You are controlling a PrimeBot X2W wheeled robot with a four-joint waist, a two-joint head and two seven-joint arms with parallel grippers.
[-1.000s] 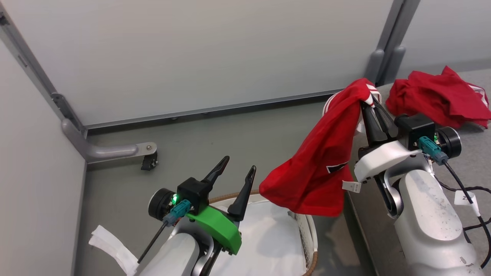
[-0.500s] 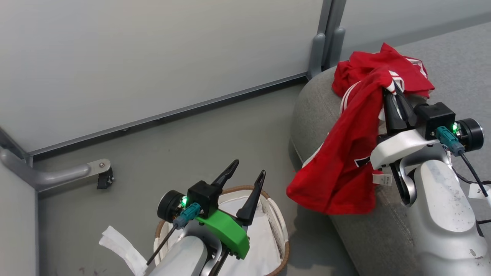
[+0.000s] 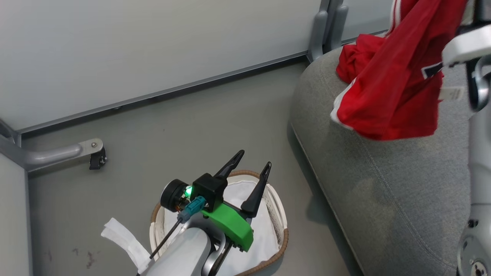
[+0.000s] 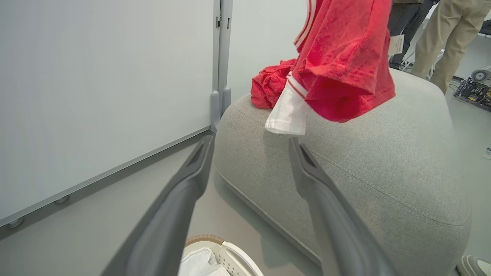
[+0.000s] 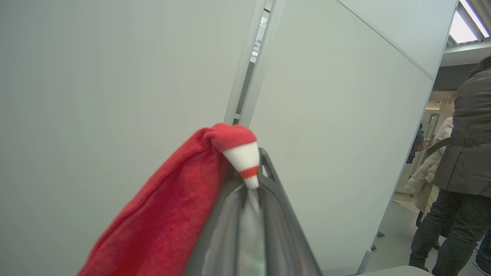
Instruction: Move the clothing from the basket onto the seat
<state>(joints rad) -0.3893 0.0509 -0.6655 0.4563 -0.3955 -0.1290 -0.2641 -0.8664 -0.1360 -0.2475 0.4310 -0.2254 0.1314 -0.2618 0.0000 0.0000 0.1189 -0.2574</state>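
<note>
Clamped the striped-trim red garment (image 3: 395, 88) by its white-and-red cuff between the closed fingers (image 5: 280, 222) of the right hand (image 5: 255, 180), raised high, cloth hanging loose over the far part of the grey seat (image 3: 383, 184). Impossible to tell any contact between hem and cushion. Had the plain red garment (image 3: 351, 59) lying crumpled on the seat's far end, close to the partition wall (image 3: 153, 50) and just behind the hanging one. Held the left hand (image 3: 255, 158) spread wide and empty above the basket (image 3: 282, 230), set on the floor (image 3: 172, 134) beside the seat, white liner (image 3: 238, 195) showing inside.
</note>
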